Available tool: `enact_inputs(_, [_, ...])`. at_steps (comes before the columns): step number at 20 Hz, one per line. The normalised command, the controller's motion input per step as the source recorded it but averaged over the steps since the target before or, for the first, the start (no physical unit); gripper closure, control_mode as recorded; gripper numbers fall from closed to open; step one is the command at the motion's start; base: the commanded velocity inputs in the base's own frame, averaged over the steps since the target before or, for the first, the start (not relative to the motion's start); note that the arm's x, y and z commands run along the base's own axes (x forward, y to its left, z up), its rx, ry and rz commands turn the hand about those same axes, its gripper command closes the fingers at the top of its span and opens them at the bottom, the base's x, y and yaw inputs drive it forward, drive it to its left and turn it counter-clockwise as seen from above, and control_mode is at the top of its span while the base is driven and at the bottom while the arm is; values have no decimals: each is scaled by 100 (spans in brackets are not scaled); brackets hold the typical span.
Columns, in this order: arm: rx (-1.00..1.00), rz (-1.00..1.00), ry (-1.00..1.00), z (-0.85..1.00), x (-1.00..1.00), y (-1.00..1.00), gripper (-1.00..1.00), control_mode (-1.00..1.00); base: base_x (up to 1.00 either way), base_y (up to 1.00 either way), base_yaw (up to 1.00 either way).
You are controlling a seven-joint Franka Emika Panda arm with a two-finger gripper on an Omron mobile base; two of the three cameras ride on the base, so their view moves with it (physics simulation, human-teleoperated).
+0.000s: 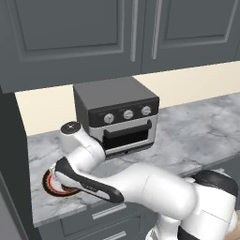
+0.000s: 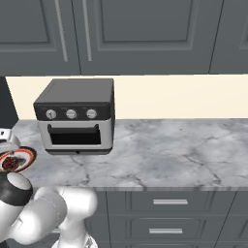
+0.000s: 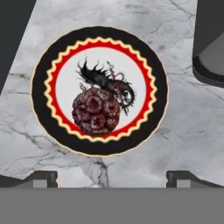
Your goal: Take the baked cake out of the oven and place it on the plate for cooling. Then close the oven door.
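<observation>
Claw hangs above the plate with its two dark tips spread wide at either side and nothing between them; it grips nothing. Directly below, the baked cake, a knobbly dark reddish-brown lump, rests on the plate's white centre, slightly toward the near rim and beside a black painted motif. Its seat inside the red and black border suggests the placing step is done, the spread tips having let it go for cooling. The plate lies flat on the grey marble worktop, near the front edge at the far left end, to the left of the oven. The oven door stands upright against the oven front and appears shut, its bar handle along the top edge. Judged so, little of the task remains.
</observation>
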Motion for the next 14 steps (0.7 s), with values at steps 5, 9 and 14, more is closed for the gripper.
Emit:
enact_inputs(5, [6,0,0,22,-66,-67,-100,-100,0,0,0])
enact_inputs(9, [2,0,0,0,-58,-32,-100,-100,0,0,0])
enact_inputs(14, [1,0,0,-2,-34,-23,-100,-100,0,0,0])
